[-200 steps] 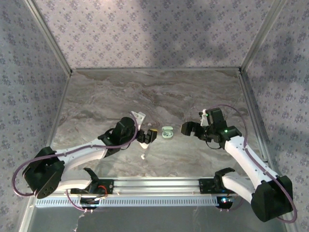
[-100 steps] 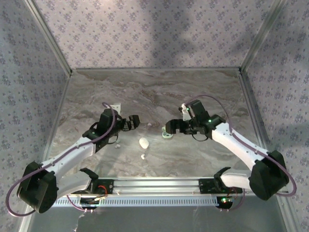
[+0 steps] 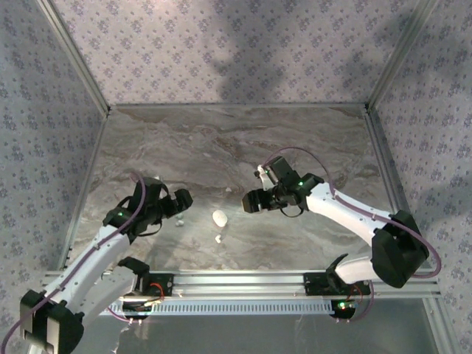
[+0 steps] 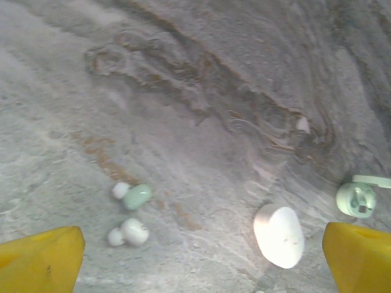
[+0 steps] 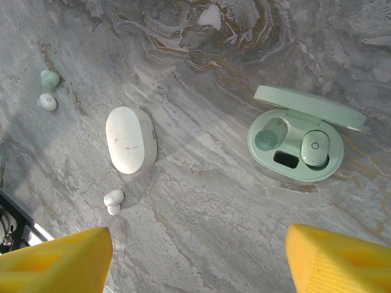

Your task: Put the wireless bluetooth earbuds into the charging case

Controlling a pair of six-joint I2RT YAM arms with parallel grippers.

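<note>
In the right wrist view the pale green charging case lies open, lid tipped back. One earbud sits in its right socket; the left socket is bare. A white earbud lies loose beside a closed white case. Two more earbuds, one green and one white, lie far left. My right gripper hangs open above the marble, nearer than the green case. My left gripper is open above the green and white earbuds.
The white case lies between my left gripper and my right gripper, with a loose earbud just nearer. Patterned walls and metal posts ring the marble table; a rail runs along its near edge.
The left gripper has drawn back to the left, and the white case now lies bare on the table. The right gripper has swung left over the green case, jaws slightly narrower.
</note>
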